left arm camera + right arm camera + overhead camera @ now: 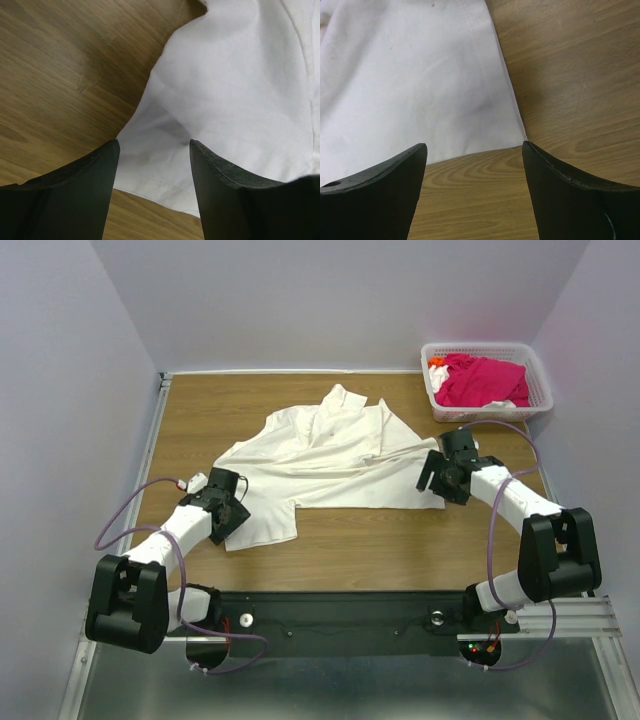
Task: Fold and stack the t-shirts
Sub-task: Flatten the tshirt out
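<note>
Top external shows the off-white t-shirt (pixel 330 455) lying rumpled and unfolded on the table (pixel 400 550), left gripper (pixel 154 147) and right gripper (pixel 474 147) both released over its near corners, the pink t-shirt (pixel 482 380) in the basket (pixel 541 380) beyond its right side, so all folding and stacking remain.

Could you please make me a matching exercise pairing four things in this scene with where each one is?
Things:
1. off-white t-shirt
2. pink t-shirt
3. basket
4. left hand

Places:
A. lying in the basket
B. at the far right corner of the table
C. open, over the off-white t-shirt's near left edge
D. spread across the middle of the table

Pairs: 1-D, 2-A, 3-B, 4-C.
</note>
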Robot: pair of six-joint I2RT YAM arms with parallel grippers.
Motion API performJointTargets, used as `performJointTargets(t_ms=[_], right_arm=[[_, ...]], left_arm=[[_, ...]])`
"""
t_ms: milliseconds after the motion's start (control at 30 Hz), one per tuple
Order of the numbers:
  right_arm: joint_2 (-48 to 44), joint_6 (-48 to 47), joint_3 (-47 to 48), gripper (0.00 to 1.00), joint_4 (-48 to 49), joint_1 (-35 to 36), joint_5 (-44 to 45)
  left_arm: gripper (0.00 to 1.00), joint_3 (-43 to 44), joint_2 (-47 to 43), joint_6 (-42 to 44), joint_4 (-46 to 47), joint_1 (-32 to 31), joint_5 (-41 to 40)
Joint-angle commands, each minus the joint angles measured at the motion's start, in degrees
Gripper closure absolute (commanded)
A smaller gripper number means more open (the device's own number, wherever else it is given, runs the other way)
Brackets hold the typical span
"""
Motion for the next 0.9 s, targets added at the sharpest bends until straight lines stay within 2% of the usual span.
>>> performJointTargets(t_ms=[0,300,533,633,667,700,767,800,867], right_arm=[[-1.20,0.21,0.25,0.17,0.43,-0.88,0.85],[0.20,-1.19,0.08,0.17,0.61,-1.49,1.64],[0.38,-0.76,-1.24,0.17,1.48,-2.28,1.82],[0.38,-0.67,-1.33,0.17,1.48,-2.64,1.64],[0.38,-0.49,-1.33,0.17,1.57,-2.55,1.81],[0.38,-0.32,-1.41,0.17,1.57,-2.72,1.99],[0.56,0.12,-1.59,0.18,1.75,-2.81,2.60],[0.64,0.38,-1.94,0.18,1.92,-2.81,2.87],[0.82,0.91,-2.20,0.18,2.01,-3.25,2.96]], left_arm=[[0.32,2.37,0.59,-2.85,-6.33,-0.58,-2.58],[0.32,7.47,4.81,-1.71,-11.52,-1.38,-7.42],[0.34,5.81,10.61,0.84,-7.74,-1.55,-3.56],[0.38,6.07,11.67,1.72,-7.56,-1.64,-3.12],[0.40,6.16,11.93,1.98,-7.56,-1.73,-2.85],[0.50,6.25,12.45,2.25,-7.65,-1.90,-2.85],[0.62,6.42,12.81,2.42,-7.56,-2.08,-2.76],[0.78,6.42,12.90,2.77,-7.56,-2.08,-2.68],[0.89,6.51,12.90,3.13,-7.65,-2.08,-2.76]])
